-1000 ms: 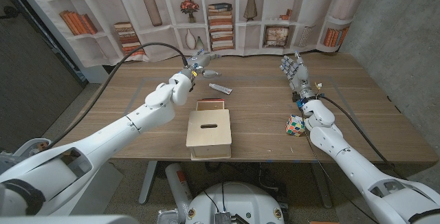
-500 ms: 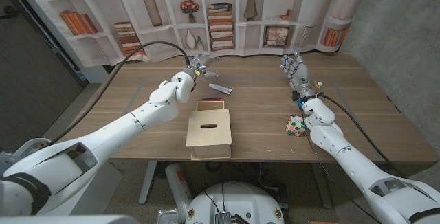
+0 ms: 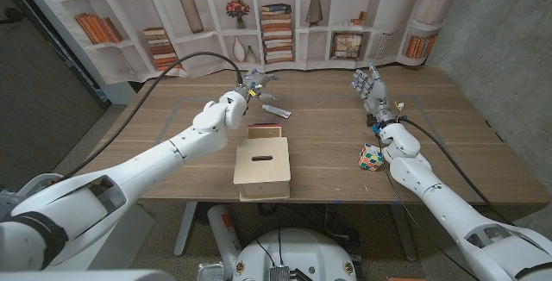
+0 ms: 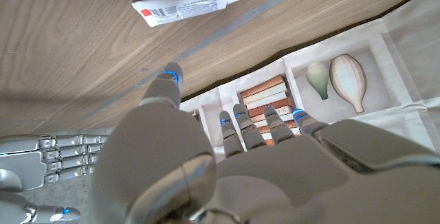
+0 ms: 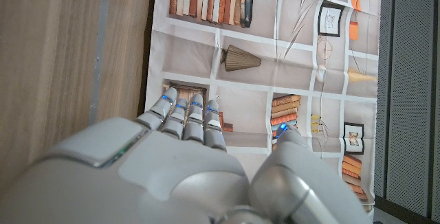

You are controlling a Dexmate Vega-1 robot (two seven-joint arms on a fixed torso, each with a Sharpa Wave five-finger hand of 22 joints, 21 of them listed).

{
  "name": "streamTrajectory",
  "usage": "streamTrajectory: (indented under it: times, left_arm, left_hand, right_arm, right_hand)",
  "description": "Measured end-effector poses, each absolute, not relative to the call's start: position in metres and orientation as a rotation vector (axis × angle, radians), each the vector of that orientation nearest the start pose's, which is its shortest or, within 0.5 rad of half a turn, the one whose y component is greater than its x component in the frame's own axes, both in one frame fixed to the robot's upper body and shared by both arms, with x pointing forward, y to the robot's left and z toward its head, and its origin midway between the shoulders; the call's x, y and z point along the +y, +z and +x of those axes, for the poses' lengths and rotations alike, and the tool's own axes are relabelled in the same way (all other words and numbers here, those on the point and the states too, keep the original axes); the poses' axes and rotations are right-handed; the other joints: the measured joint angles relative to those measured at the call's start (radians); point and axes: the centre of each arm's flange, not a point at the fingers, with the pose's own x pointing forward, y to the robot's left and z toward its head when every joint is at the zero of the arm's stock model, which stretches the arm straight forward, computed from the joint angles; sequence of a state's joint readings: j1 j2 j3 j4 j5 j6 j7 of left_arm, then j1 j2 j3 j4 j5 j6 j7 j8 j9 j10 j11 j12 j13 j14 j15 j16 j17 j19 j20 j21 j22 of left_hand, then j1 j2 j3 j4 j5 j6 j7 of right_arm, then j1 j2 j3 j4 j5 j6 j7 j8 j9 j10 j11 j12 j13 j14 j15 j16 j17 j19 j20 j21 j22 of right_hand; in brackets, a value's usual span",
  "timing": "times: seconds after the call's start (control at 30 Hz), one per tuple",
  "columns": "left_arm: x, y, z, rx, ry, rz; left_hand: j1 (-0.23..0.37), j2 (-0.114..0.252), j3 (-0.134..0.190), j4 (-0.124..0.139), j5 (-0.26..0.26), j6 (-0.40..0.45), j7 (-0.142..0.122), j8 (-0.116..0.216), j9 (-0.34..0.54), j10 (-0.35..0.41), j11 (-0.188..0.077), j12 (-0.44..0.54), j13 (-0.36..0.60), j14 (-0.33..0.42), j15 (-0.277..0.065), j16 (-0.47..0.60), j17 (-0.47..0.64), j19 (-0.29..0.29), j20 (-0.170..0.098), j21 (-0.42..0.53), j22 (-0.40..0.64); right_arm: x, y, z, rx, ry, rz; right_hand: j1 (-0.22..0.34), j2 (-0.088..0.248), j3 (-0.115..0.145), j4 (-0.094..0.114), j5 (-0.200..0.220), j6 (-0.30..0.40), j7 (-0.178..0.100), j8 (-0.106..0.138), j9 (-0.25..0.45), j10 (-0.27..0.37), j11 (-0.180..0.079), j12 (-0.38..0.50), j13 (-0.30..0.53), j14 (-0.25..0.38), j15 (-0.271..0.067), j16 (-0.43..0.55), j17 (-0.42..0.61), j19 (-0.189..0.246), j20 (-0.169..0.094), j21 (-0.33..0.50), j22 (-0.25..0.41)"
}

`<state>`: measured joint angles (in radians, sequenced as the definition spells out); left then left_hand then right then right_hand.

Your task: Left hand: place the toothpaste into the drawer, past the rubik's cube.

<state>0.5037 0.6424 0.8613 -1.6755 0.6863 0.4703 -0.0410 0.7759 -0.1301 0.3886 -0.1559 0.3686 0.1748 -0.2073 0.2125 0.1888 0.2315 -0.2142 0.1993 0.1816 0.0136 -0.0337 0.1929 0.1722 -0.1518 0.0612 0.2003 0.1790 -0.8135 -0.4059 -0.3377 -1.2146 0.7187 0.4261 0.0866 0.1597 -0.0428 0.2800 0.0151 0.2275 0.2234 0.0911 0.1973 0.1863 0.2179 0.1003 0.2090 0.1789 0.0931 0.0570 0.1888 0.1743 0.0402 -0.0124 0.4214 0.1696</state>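
Observation:
A white toothpaste tube (image 3: pixel 277 110) (image 4: pixel 186 3) lies on the table behind the wooden drawer box (image 3: pixel 263 169), whose drawer (image 3: pixel 264 131) is slid open at the back. My left hand (image 3: pixel 255 84) (image 4: pixel 227 162) hovers above and just behind the tube, fingers spread, holding nothing. A rubik's cube (image 3: pixel 372 157) sits on the table to the right. My right hand (image 3: pixel 368 86) (image 5: pixel 185 162) stands beyond the cube with palm upright and fingers extended, nothing in it.
A backdrop printed with bookshelves (image 3: pixel 259 14) hangs behind the table's far edge. Faint tape lines (image 3: pixel 172 102) mark a rectangle on the wooden tabletop. The box lid has a slot (image 3: pixel 260 157).
My left hand has moved downward, closing in above the toothpaste. The right hand, cube and box have not moved.

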Motion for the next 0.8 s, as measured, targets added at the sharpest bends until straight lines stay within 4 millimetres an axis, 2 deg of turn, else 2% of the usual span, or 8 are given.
streamTrajectory:
  times: [0.23, 0.37, 0.73, 0.8]
  left_arm:
    - [0.150, 0.069, 0.631, -0.570, 0.144, 1.553]
    - [0.149, 0.070, 0.632, -0.572, 0.144, 1.558]
    - [0.155, 0.075, 0.640, -0.505, 0.164, 1.633]
    - [0.155, 0.075, 0.642, -0.497, 0.155, 1.642]
  left_hand:
    - [0.051, 0.024, 0.000, 0.000, 0.000, -0.013, -0.001, -0.009, 0.000, 0.000, 0.000, -0.004, 0.000, 0.000, 0.000, -0.005, 0.000, 0.012, 0.012, 0.000, 0.000]
    - [0.076, 0.022, 0.000, 0.000, 0.000, -0.029, 0.000, -0.013, 0.000, -0.012, 0.000, -0.004, 0.002, 0.000, 0.000, -0.006, 0.000, 0.017, 0.017, 0.000, -0.001]
    - [0.092, 0.013, -0.020, 0.003, -0.007, -0.041, 0.002, -0.013, 0.000, -0.025, 0.007, -0.011, 0.003, -0.005, 0.003, -0.006, 0.000, 0.018, 0.018, 0.000, -0.002]
    - [0.092, 0.013, -0.022, 0.005, -0.015, -0.050, 0.000, -0.013, 0.001, -0.031, 0.002, -0.011, 0.003, -0.007, 0.001, -0.006, 0.000, 0.018, 0.018, 0.000, -0.002]
  right_arm:
    - [-0.281, -0.017, 0.655, -0.702, 0.219, 0.200]
    - [-0.282, -0.017, 0.655, -0.698, 0.218, 0.197]
    - [-0.283, -0.019, 0.657, -0.685, 0.213, 0.197]
    - [-0.282, -0.019, 0.658, -0.683, 0.211, 0.198]
  right_hand:
    - [0.000, 0.000, -0.004, -0.004, -0.006, 0.000, 0.000, 0.000, 0.000, 0.000, 0.000, 0.000, 0.000, 0.000, 0.000, 0.000, 0.000, 0.000, 0.000, -0.004, 0.000]
    - [0.000, 0.000, -0.004, -0.004, -0.006, 0.000, 0.000, 0.000, 0.000, 0.005, 0.005, 0.000, 0.000, 0.000, 0.000, 0.000, 0.000, 0.000, 0.000, -0.008, 0.000]
    - [0.000, 0.000, -0.004, -0.004, -0.006, 0.000, 0.000, 0.000, 0.000, 0.005, 0.005, 0.000, 0.000, 0.000, 0.000, 0.000, 0.000, 0.000, 0.000, -0.011, 0.000]
    - [0.000, 0.000, -0.004, -0.004, -0.006, 0.000, 0.000, 0.000, 0.000, 0.005, 0.005, 0.000, 0.000, 0.000, 0.000, 0.000, 0.000, 0.000, 0.000, -0.011, 0.000]
